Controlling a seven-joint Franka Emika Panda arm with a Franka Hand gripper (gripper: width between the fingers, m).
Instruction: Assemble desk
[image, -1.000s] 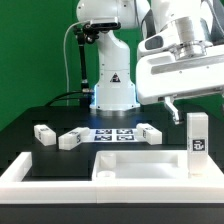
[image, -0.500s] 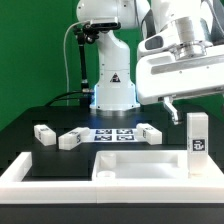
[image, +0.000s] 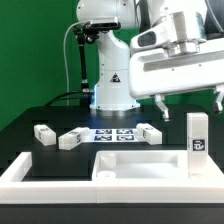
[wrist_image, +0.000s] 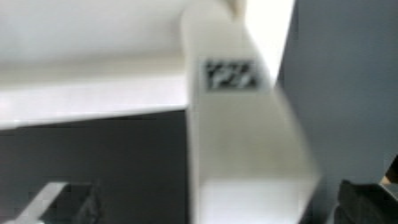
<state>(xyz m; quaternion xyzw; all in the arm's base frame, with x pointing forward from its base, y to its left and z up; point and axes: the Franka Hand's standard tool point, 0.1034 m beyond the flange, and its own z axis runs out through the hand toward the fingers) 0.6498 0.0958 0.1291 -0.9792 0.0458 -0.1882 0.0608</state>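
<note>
On the tabletop (image: 130, 166), at its end toward the exterior view's right, one leg (image: 197, 145) stood upright. Above that leg I saw the gripper (image: 189, 103) spread wide, holding nothing. Beyond the tabletop, three more legs (image: 72, 140) lay around the marker board (image: 113, 133).

White arm (image: 182, 60) aloft, its two fingers (image: 160, 104) wide apart, tips straight down.
</note>
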